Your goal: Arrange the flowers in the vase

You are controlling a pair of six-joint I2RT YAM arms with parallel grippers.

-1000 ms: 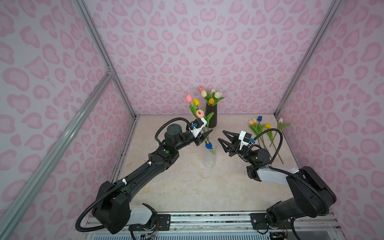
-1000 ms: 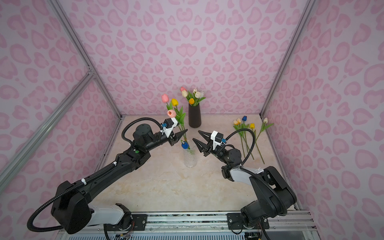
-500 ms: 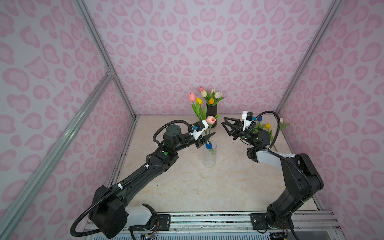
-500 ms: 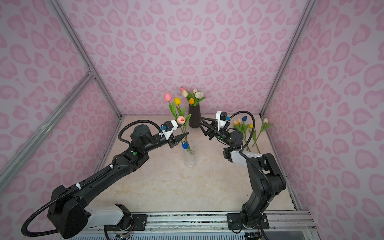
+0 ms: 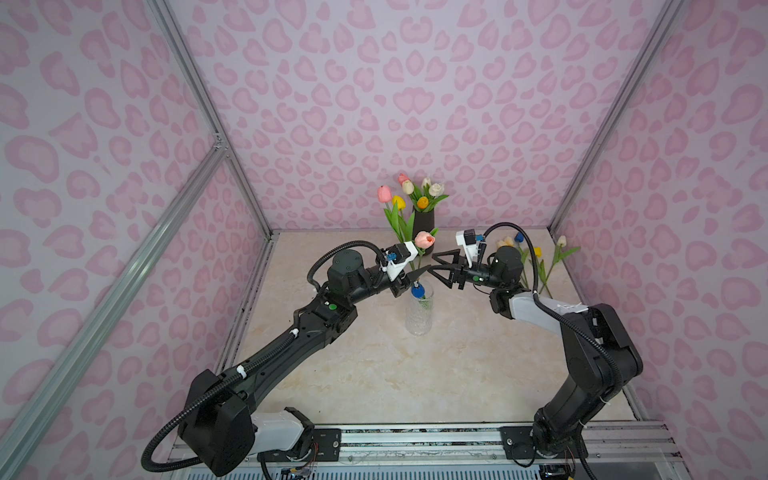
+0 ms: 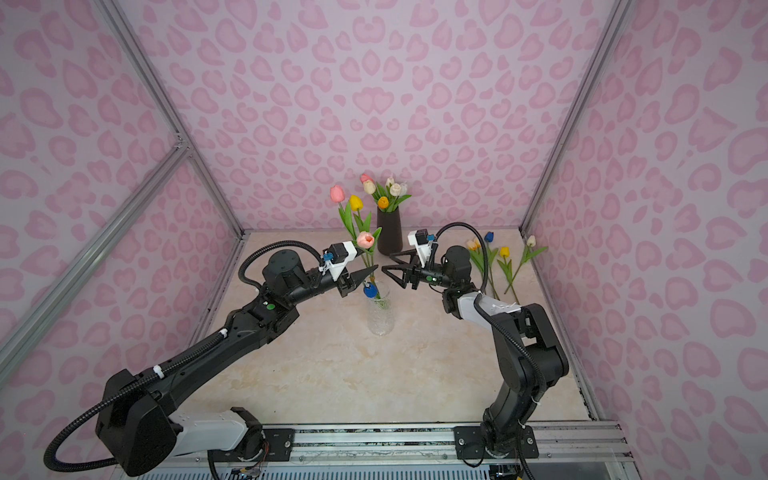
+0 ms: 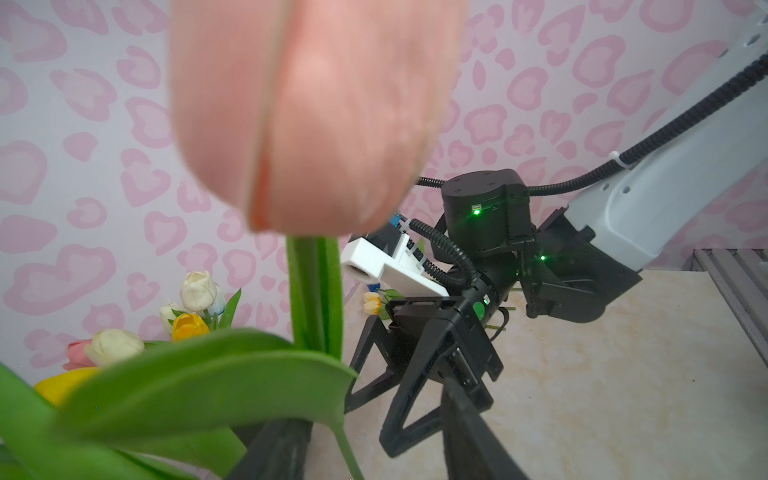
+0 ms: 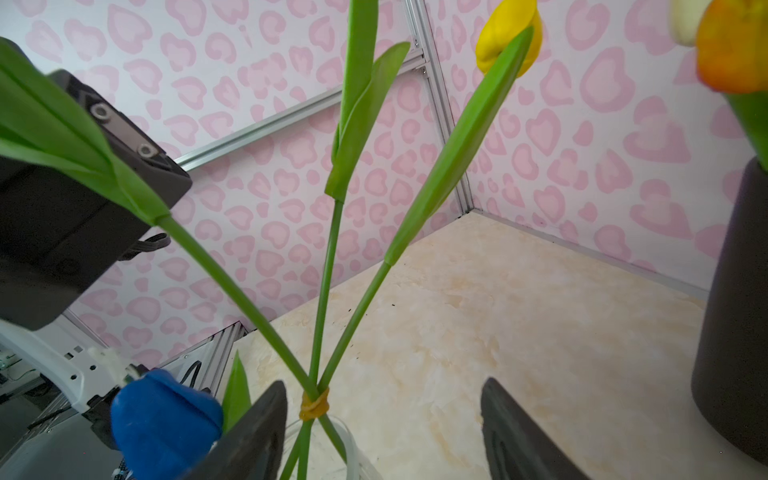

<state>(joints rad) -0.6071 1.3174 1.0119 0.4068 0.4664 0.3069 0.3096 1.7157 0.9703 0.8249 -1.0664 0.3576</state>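
Observation:
A clear glass vase (image 5: pixel 419 316) (image 6: pixel 381 318) stands mid-table with a blue tulip (image 5: pixel 417 290) (image 8: pixel 162 419) in it. A bunch of three flowers (image 5: pixel 424 239) (image 6: pixel 365 239), with pink, yellow and salmon heads, is tied by a yellow rubber band (image 8: pixel 313 405); its stems reach down into the vase. My left gripper (image 5: pixel 415 276) (image 7: pixel 365 415) is open around one green stem (image 7: pixel 345 449), just above the vase rim. From the other side, my right gripper (image 5: pixel 434 264) (image 8: pixel 384 432) faces the bunch, wide open, the band close to one finger (image 8: pixel 253 436).
A dark vase (image 5: pixel 423 226) (image 6: pixel 388 235) holding several tulips stands at the back wall, close behind the grippers. Several loose tulips (image 5: pixel 536 259) (image 6: pixel 500 259) lie on the table at the back right. Pink patterned walls enclose three sides.
My right gripper sank from higher up, turned, came to the bunch and opened wider. The left gripper tipped the bunch slightly right.

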